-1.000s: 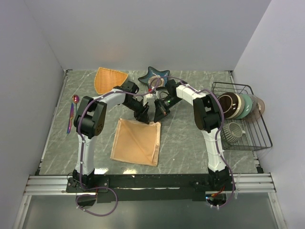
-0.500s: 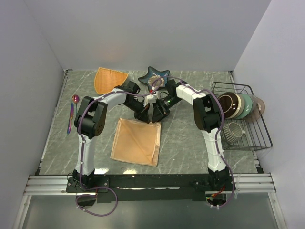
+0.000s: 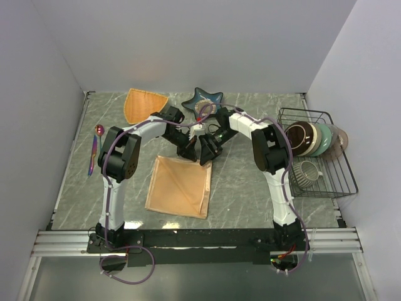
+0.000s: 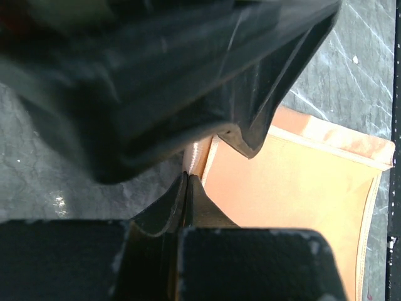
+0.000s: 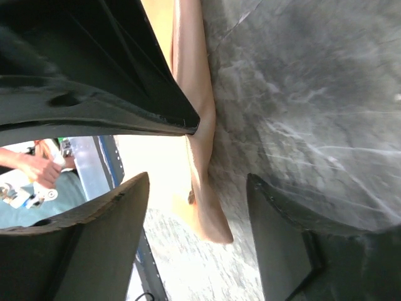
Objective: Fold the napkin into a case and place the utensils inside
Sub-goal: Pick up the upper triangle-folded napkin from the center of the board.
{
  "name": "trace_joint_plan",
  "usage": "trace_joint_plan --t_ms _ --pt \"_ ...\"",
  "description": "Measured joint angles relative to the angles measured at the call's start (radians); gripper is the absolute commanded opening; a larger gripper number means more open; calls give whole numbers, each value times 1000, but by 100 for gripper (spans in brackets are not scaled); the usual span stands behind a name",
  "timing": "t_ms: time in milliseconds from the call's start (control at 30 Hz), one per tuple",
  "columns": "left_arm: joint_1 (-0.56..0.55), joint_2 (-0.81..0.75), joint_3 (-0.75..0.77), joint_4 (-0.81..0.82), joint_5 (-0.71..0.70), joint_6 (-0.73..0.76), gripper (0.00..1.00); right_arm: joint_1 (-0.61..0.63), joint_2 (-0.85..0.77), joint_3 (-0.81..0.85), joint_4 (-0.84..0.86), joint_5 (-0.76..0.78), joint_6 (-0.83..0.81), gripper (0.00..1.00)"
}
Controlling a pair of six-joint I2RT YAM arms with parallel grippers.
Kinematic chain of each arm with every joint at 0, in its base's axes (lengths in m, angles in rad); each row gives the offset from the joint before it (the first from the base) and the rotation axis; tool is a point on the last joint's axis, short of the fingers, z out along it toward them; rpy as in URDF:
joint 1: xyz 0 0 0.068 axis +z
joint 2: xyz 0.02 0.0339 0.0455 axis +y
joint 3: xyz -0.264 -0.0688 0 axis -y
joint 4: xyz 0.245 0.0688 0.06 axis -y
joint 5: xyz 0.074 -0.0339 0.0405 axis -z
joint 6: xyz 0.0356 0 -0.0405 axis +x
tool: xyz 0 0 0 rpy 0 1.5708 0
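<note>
1. From above, the napkin (image 3: 180, 186) lies as a flat folded square on the surface (image 3: 244, 188), midway between the two arms. Both claws crowd its far right corner, the left claw (image 3: 188, 152) just beside the right claw (image 3: 205, 153). The utensils (image 3: 95, 147) lie well apart by the left wall, so I judge the folding is not yet finished.
2. At the left wrist, the left claw (image 4: 186, 188) is clenched, and a strip of the napkin's (image 4: 294, 188) hem rises from its tips. It appears to pinch that corner, probably to carry it over for a fold. The right arm (image 4: 188, 75) looms close above.
3. At the right wrist, the right claw (image 5: 194, 207) stands spread, with the napkin's edge (image 5: 191, 75) running between its fingers (image 5: 113, 232) and pinched by neither. The corner therefore depends on the left claw alone.
</note>
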Motion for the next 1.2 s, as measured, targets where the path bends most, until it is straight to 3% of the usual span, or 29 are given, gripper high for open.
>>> trace_joint_plan --t_ms 167,267,300,333,433,467,633,833,967,1200 --pt "0 0 0 8 -1 -1 1 8 13 0 -30 -1 -29 44" --pt "0 0 0 13 -1 -3 2 8 13 0 -37 -3 -38 27" --pt "0 0 0 14 -2 -4 8 8 13 0 -40 -3 -38 23" --pt "0 0 0 15 -2 -4 26 8 13 0 -42 -3 -42 19" --pt "0 0 3 8 -5 -2 48 8 13 0 -50 -3 -50 3" --pt "2 0 8 -3 -8 -1 51 8 13 0 -52 -2 -56 0" --pt "49 4 111 -142 -12 37 64 9 13 0 -53 0 -60 0" --pt "215 51 270 -376 -10 143 71 12 -11 -45 -11 24 -61 0" --pt "296 100 275 -460 -18 169 71 24 -58 -83 22 47 -68 0" --pt "287 159 276 -506 -21 187 71 58 -134 -114 71 86 -101 0"
